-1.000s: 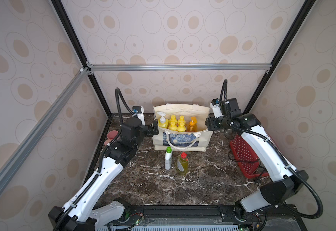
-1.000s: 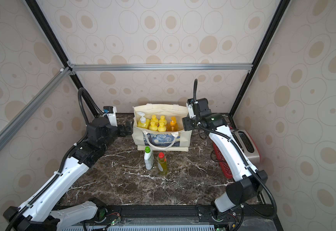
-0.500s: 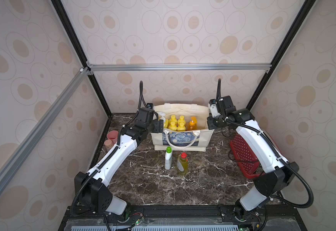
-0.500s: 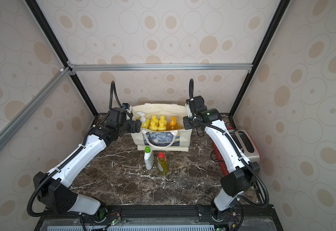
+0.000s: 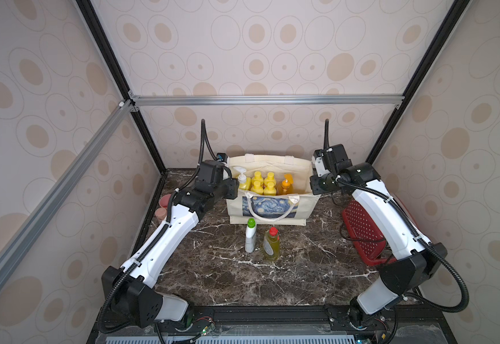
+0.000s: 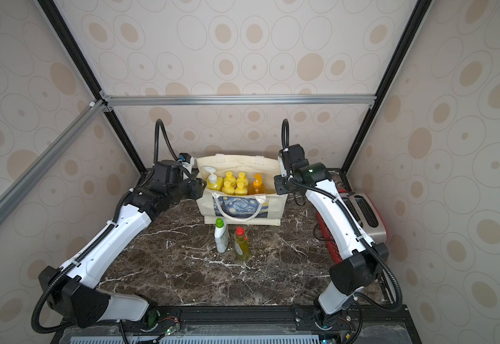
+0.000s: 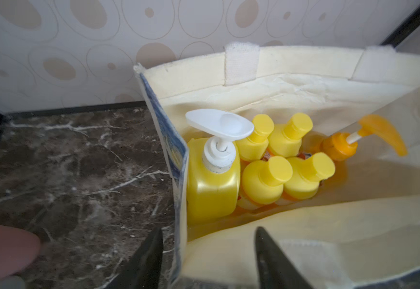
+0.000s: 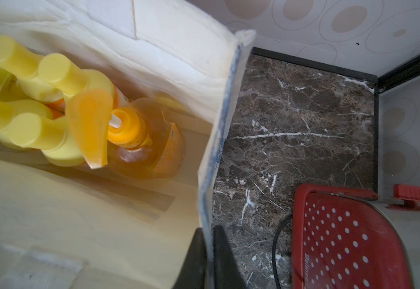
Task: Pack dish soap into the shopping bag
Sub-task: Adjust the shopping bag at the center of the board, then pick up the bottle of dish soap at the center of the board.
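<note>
Bag point(image 5: 272, 208) at the rear of the table point(image 5: 302, 268), six bottles point(image 7: 266, 180) upright inside; the white bottle point(image 5: 250, 236) and greenish bottle point(image 5: 271, 245) stand unpacked just before it. The right gripper point(image 8: 209, 229) pinches the bag's right wall edge, while the left gripper point(image 7: 209, 231) is spread astride the left wall, seemingly not yet touching canvas. Risk: thin canvas may slip from the one-sided pinch, or an uneven pull may skew the bag and topple its bottles.

Oval-print beige walls point(image 5: 272, 44), dk marble tabletop point(image 5: 302, 277)
</note>
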Robot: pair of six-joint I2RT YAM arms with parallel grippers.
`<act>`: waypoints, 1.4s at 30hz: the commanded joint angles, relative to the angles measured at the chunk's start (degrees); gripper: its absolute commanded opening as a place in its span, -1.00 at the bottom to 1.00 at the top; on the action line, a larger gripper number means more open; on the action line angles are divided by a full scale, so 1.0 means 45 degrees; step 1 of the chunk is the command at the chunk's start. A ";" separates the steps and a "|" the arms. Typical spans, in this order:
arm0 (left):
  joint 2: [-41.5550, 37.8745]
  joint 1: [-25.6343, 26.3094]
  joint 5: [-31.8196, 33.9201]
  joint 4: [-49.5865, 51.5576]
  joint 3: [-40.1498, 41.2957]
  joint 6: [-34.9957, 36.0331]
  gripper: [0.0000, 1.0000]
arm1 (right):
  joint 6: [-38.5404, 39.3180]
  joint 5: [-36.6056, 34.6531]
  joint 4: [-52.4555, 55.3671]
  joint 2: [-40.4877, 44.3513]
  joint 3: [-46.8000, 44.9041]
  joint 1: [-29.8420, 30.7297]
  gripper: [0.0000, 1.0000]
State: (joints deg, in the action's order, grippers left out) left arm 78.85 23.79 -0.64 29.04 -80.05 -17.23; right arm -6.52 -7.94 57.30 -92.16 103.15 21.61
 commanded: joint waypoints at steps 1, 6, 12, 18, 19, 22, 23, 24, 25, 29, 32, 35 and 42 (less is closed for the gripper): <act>-0.0909 0.0023 -0.0569 -0.0288 0.0384 0.0017 0.75 | 0.0134 -0.0490 -0.0411 0.1077 -0.0140 -0.0075 -0.51; -0.2784 0.0111 -0.0463 -0.0864 0.1849 0.0348 0.96 | 0.0232 0.1158 -0.1554 0.2627 -0.1008 -0.0058 -0.04; -0.4943 0.0748 -0.0286 -0.1045 0.3641 0.0161 0.97 | -0.0083 0.4663 -0.3135 0.4930 -0.2900 -0.0006 0.13; -0.5585 0.1670 -0.1330 -0.0461 0.4759 -0.0556 0.93 | -0.0547 0.7263 -0.4057 0.7232 -0.5963 0.1063 0.14; -0.5687 0.1792 -0.1414 -0.0406 0.4922 -0.0663 0.92 | -0.0621 0.7259 -0.4218 0.7644 -0.6526 0.1376 0.13; -0.6084 0.2294 -0.0905 -0.0444 0.5575 -0.0995 0.90 | -0.0854 0.6798 -0.4798 0.9056 -0.8523 0.2212 0.13; -0.6182 0.2489 -0.0600 -0.0609 0.5816 -0.1112 0.90 | -0.0912 0.6509 -0.4998 0.9509 -0.9216 0.2348 0.14; -0.6230 0.2650 -0.0315 -0.0803 0.6084 -0.1240 0.88 | -0.0972 0.6171 -0.5171 0.9910 -0.9847 0.2377 0.14; -0.6224 0.2760 -0.0117 -0.0907 0.6225 -0.1356 0.87 | -0.1010 0.5784 -0.5263 1.0202 -1.0328 0.2383 0.13; -0.5887 0.3301 0.0330 -0.1520 0.6461 -0.1636 0.81 | -0.1167 0.3766 -0.5551 1.1280 -1.2368 0.2386 0.13; -0.5338 0.3849 0.0983 -0.1838 0.6245 -0.1639 0.78 | -0.1531 0.1941 -0.6161 1.1865 -1.3997 0.2389 0.19; -0.4737 0.4154 0.1424 -0.1938 0.6033 -0.1675 0.76 | -0.1887 0.1098 -0.7065 1.2118 -1.5143 0.2389 0.28; -0.5693 0.4148 0.3460 -0.3080 0.7665 -0.1684 0.71 | -0.1697 0.3303 -0.6769 1.0932 -1.3603 0.2825 0.19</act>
State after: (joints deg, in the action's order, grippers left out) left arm 56.60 42.17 8.32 18.52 -48.12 -24.25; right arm -14.11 4.56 28.49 -40.64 37.52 32.69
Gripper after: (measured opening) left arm 0.853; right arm 0.600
